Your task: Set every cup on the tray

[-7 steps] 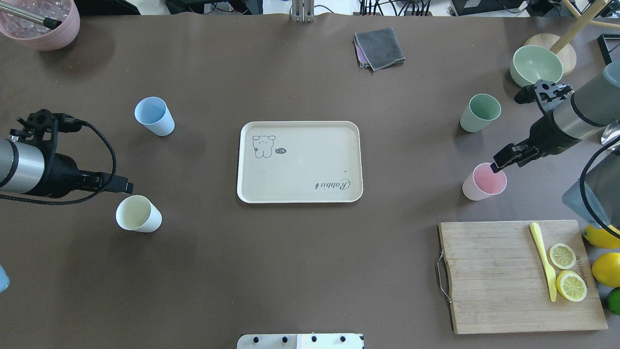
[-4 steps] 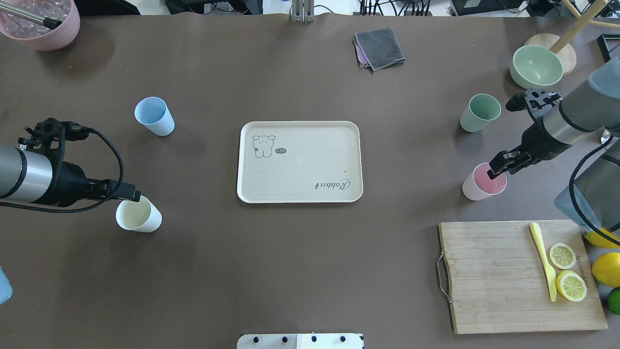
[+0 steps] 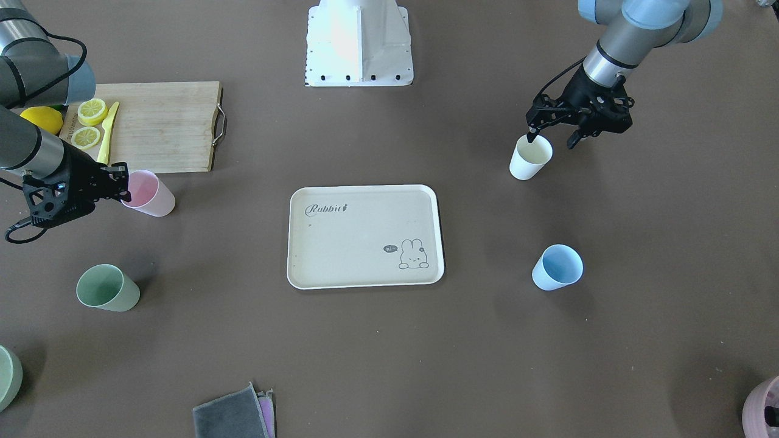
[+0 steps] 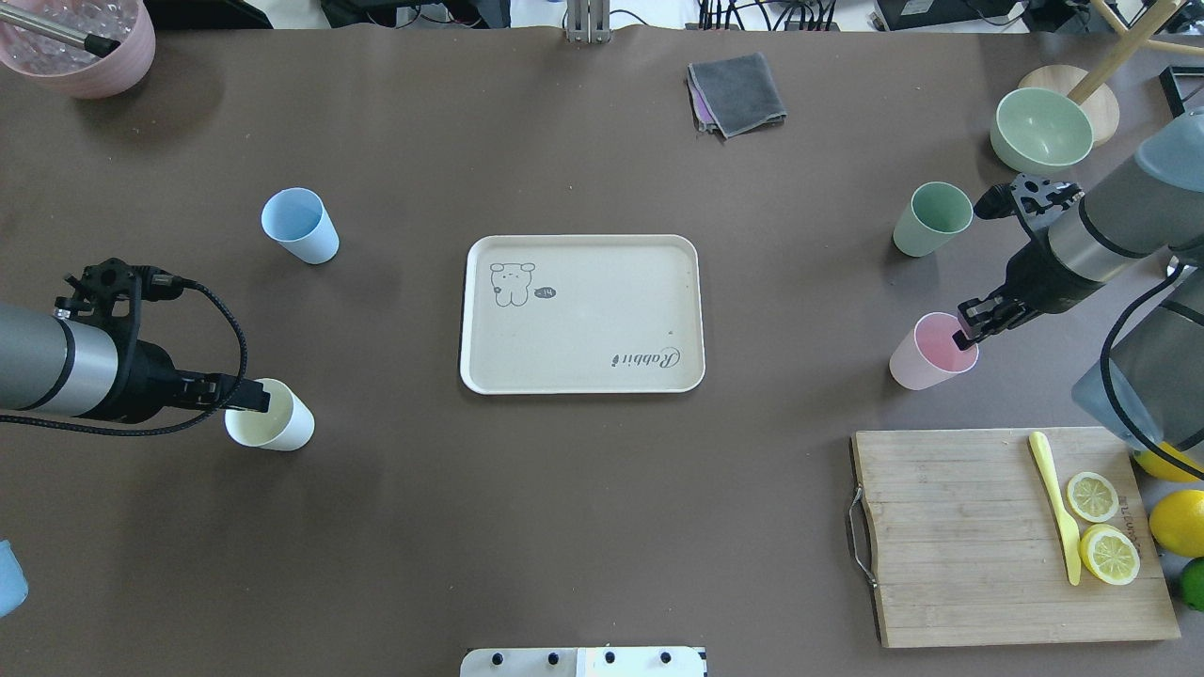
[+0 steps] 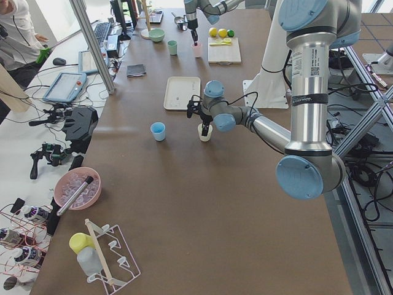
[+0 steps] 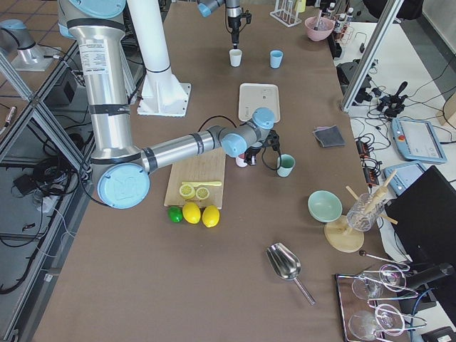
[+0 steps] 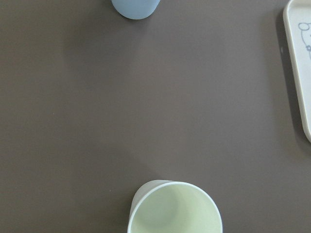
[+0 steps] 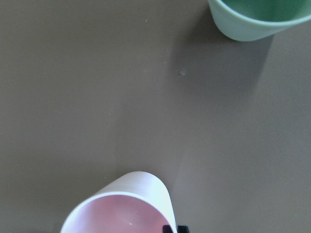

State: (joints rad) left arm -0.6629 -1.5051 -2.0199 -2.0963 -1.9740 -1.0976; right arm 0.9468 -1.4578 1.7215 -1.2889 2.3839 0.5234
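Note:
The cream tray lies at the table's middle with nothing on it. The cream-white cup stands near left. My left gripper is open, one finger over the cup's mouth and one outside its rim. The pink cup stands at the right. My right gripper is shut on its near rim; one fingertip shows against the wall. The blue cup stands far left, the green cup far right, both free.
A wooden cutting board with lemon slices and a yellow knife lies near right, just in front of the pink cup. A green bowl stands beyond the green cup. A grey cloth lies at the back. A mauve pot stands at the far left corner.
My left gripper moved towards the near side and down onto the cream cup's rim. My right gripper lowered onto the pink cup's rim and closed; the pink cup shifted slightly towards the tray.

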